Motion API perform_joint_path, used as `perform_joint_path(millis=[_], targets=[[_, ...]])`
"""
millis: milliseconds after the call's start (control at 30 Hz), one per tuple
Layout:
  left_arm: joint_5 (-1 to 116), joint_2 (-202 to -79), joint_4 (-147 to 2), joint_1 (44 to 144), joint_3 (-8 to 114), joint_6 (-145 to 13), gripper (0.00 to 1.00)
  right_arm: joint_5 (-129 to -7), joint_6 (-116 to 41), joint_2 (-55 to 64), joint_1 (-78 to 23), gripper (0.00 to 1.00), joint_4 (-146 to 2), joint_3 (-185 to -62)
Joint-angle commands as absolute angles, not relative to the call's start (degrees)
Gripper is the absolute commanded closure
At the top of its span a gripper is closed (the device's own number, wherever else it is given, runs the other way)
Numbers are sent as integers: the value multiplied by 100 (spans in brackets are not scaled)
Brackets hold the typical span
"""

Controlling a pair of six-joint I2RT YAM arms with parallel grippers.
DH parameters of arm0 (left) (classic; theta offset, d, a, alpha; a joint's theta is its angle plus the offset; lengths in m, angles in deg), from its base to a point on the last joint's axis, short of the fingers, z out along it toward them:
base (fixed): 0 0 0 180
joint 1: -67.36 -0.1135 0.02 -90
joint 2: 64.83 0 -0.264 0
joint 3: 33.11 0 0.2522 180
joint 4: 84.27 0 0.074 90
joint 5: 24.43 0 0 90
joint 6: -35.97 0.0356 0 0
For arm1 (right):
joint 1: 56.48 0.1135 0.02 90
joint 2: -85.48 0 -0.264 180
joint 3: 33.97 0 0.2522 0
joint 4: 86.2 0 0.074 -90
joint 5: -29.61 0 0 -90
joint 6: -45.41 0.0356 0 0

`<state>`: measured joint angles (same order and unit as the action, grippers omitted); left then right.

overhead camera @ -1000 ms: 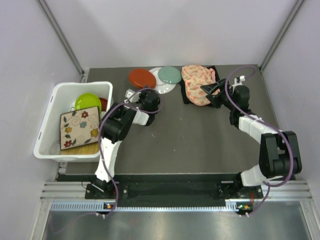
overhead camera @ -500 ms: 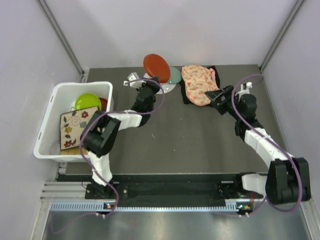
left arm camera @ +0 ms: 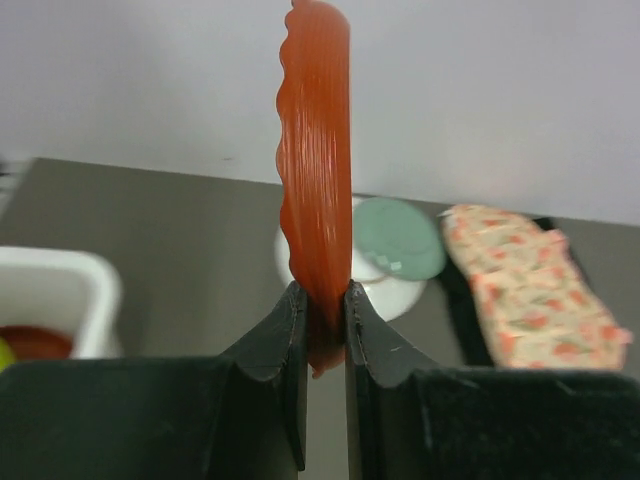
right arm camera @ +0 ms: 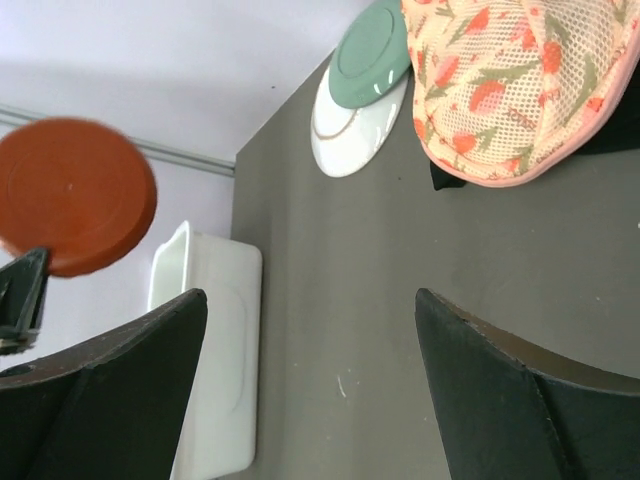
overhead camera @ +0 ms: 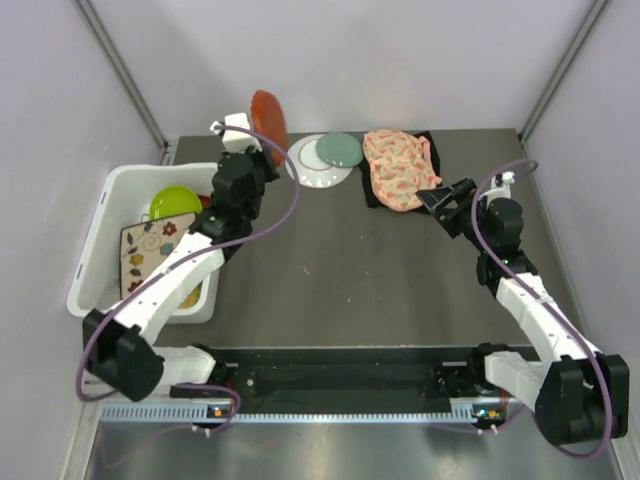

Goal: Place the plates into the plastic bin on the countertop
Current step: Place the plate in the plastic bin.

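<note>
The right hand (right arm camera: 310, 296) is held apart, empty. By the far corner of the plastic bin (overhead camera: 97, 238) the red plate (left arm camera: 316, 150) is clamped upright by its edge in the left hand (left arm camera: 320, 302); so thinly pinched, it could be shaken loose.

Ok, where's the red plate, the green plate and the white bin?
red plate (overhead camera: 268, 118), top camera view, middle of its tilted face.
pale green plate (overhead camera: 339, 150), top camera view, its centre.
plastic bin (overhead camera: 150, 172), top camera view, far rim.
</note>
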<state>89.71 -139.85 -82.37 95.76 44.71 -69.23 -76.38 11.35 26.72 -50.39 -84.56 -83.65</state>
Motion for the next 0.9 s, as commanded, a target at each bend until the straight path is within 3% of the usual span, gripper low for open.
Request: perform_joint_path(millis=[0, 233, 367, 467, 600, 867], targets=[[9842, -13392, -5344, 9276, 5043, -5939, 100, -7568, 999, 2669, -5103, 15, -8519, -8367], [11407, -12978, -3099, 9241, 6229, -5588, 100, -7700, 1016, 2344, -5094, 15, -8668, -8403], [12198, -13004, -2587, 9188, 6170, -5238, 100, -7858, 1113, 2168, -5103, 15, -8887, -8403], [12279, -13136, -2271, 8847, 5915, -5165, 100, -7902, 1140, 2150, -5094, 15, -8906, -8429], [11377, -13338, -2208, 8003, 5651, -5139, 100, -7876, 1000, 2229, -5103, 14, -8695, -8517], [11119, -13839, -2744, 7465, 5000, -4814, 100, -7841, 893, 2299, -5103, 14, -8536, -8526]])
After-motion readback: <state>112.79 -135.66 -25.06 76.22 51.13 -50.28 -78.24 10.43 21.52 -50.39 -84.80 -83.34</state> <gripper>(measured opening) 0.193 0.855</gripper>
